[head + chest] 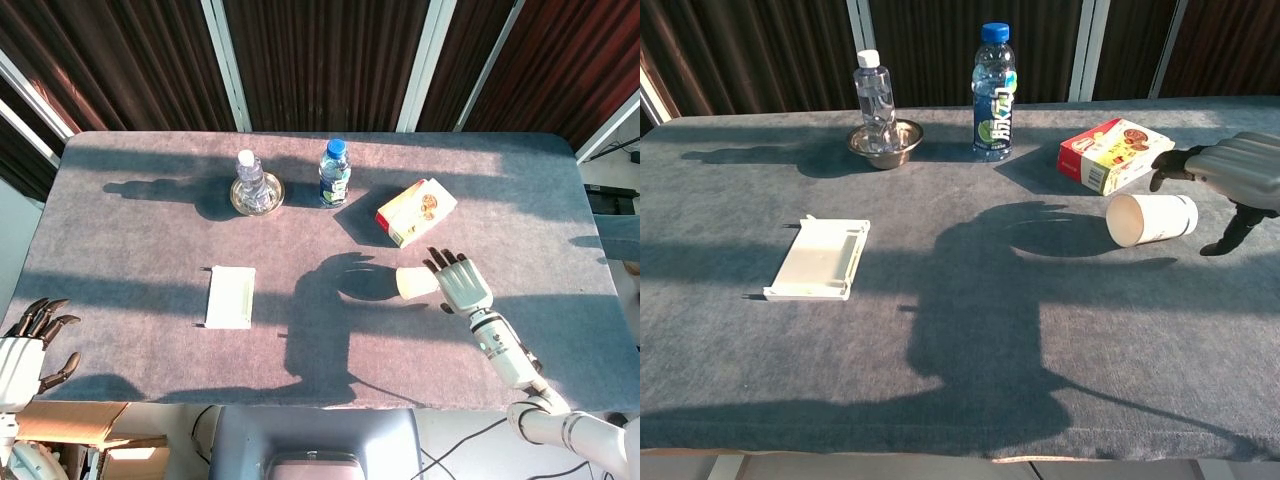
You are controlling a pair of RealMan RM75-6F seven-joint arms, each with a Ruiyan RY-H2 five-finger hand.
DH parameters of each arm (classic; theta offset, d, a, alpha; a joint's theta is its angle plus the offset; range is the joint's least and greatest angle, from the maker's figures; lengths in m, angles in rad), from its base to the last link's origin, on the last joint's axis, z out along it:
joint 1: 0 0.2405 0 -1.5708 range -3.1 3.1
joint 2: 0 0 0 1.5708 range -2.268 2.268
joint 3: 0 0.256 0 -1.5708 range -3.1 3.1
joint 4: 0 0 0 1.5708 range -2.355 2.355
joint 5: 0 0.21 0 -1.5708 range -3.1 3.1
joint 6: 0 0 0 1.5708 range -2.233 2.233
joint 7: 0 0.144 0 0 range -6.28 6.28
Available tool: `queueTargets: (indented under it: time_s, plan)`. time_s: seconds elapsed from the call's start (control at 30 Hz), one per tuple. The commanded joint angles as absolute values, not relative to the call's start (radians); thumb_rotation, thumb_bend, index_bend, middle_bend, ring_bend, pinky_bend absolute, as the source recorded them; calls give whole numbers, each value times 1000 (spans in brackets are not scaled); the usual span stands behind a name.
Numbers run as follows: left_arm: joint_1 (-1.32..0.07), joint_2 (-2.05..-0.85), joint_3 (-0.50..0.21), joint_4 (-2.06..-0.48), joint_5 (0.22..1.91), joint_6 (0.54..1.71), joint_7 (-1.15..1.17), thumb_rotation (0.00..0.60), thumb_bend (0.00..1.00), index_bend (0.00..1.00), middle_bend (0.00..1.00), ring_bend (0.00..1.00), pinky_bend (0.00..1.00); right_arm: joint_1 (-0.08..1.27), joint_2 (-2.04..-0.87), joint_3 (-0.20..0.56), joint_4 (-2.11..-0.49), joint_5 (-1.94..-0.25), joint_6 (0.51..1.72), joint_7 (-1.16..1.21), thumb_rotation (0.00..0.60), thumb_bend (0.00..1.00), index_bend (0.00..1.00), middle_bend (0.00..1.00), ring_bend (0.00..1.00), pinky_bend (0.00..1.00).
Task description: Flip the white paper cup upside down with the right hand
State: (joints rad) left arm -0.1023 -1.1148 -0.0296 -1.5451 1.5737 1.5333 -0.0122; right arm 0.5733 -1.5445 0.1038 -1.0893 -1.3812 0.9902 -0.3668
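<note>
The white paper cup (417, 282) (1151, 219) lies on its side on the table, its mouth turned to the left. My right hand (463, 283) (1244, 172) grips it from the right, dark fingertips over its top and the thumb below. The cup's shadow meets it at its mouth, so it is on the table. My left hand (28, 345) hangs beyond the table's near left corner with fingers apart and nothing in it; the chest view does not show it.
A red and yellow snack box (416, 211) (1114, 152) lies just behind the cup. Further back stand a blue-capped bottle (335, 172) and a clear bottle in a metal bowl (256, 193). A flat white tray (230, 297) lies left of centre on the grey table (130, 240).
</note>
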Motion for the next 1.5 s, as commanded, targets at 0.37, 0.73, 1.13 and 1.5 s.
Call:
queueTargets:
  time_s: [0.37, 0.73, 1.13, 1.5]
  plan:
    - [-101, -1113, -29, -1547, 1574, 1534, -14, 600, 297, 349, 158, 105, 397, 604, -1602, 107, -1002, -1377, 975, -353, 600, 421, 518, 333, 349, 514]
    - [-101, -1110, -29, -1547, 1569, 1529, -20, 600, 296, 349, 159, 105, 398, 594, -1601, 96, -976, -1437, 1085, -359, 600, 575, 639, 431, 456, 600]
    - [-100, -1109, -30, -1553, 1566, 1529, -18, 600, 297, 349, 159, 105, 398, 568, -1444, 33, -1203, -1701, 1361, -997, 600, 579, 643, 433, 468, 598]
    - [-101, -1110, -28, -1555, 1567, 1525, -11, 600, 297, 349, 159, 105, 398, 583, -1368, 10, -1334, -1785, 1224, -1534, 600, 595, 634, 433, 469, 558]
